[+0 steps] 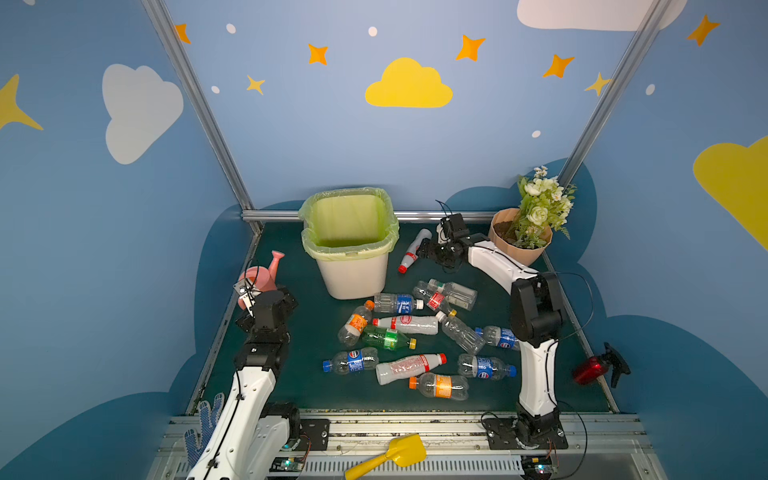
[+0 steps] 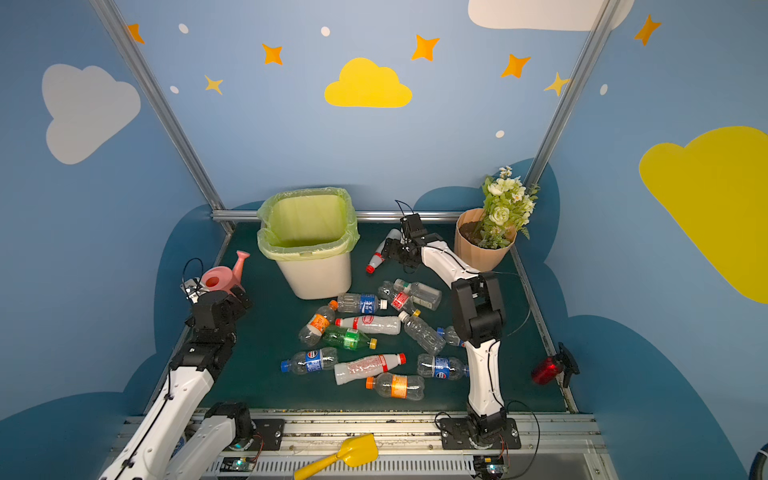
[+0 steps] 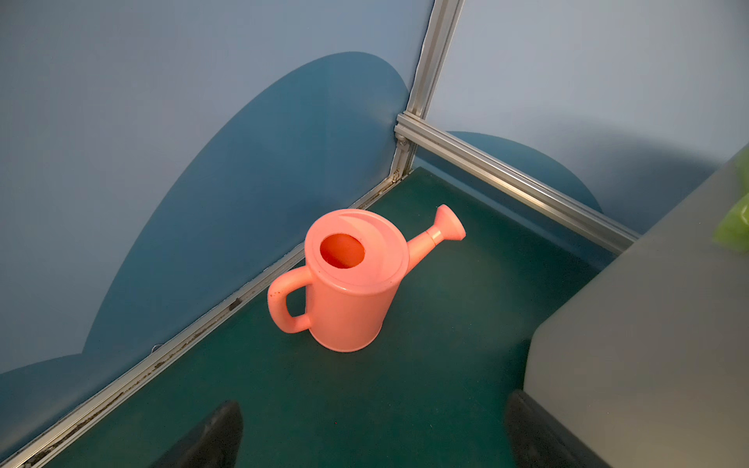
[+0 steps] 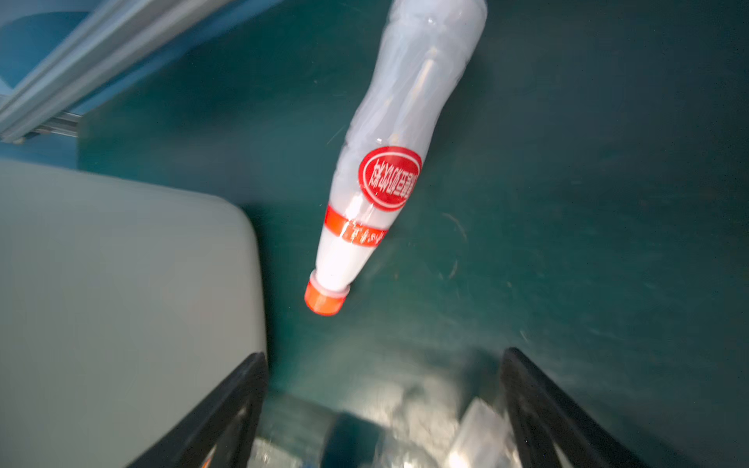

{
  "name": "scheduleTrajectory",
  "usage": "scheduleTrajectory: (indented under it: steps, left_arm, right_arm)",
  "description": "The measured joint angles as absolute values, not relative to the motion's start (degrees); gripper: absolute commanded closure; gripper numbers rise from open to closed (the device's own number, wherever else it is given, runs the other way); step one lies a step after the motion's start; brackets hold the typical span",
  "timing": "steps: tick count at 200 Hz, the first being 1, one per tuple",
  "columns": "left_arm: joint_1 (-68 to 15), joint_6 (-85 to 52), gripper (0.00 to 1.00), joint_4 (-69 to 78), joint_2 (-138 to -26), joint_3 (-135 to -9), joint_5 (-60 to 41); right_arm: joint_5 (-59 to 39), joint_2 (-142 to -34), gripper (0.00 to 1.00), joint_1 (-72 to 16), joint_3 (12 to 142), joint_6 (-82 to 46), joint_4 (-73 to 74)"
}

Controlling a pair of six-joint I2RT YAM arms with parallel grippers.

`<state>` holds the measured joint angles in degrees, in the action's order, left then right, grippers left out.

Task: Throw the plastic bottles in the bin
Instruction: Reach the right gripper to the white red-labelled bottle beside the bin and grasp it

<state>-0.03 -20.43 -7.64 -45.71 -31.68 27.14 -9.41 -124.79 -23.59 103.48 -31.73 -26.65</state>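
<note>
The bin (image 1: 353,278) (image 2: 316,278) is white with a yellow-green liner and stands at the back middle of the green mat. A white plastic bottle with a red cap (image 1: 413,251) (image 4: 389,162) lies to its right. My right gripper (image 1: 427,250) (image 4: 385,360) hovers just beside it, open and holding nothing. Several more plastic bottles lie heaped mid-mat, among them a green one (image 1: 386,337); these show blurred under the right fingers. My left gripper (image 3: 373,437) is open and empty, facing the left corner, with the bin's wall (image 3: 648,324) close by one finger.
A pink watering can (image 1: 259,276) (image 3: 348,279) stands by the left rail ahead of the left gripper. A peach flowerpot (image 1: 519,245) with flowers fills the back right corner. A red spray bottle (image 1: 598,368) lies off the mat's right edge, and a yellow shovel (image 1: 390,455) at the front.
</note>
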Motion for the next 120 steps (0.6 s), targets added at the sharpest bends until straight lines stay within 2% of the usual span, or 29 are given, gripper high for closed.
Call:
scheduleTrajectory:
  steps: [34,120]
  left_arm:
    - [0.0,-20.4,0.00,-8.0,-45.6,-31.6,26.7]
    - [0.0,-20.1,0.00,-8.9,-45.5,-31.6,25.2]
  right_arm:
    - [-9.5,-131.3,0.10,-23.8,108.4,-32.7,-28.3]
    - [-9.2,-139.2,0.10,-24.1,119.6,-34.1,-29.5]
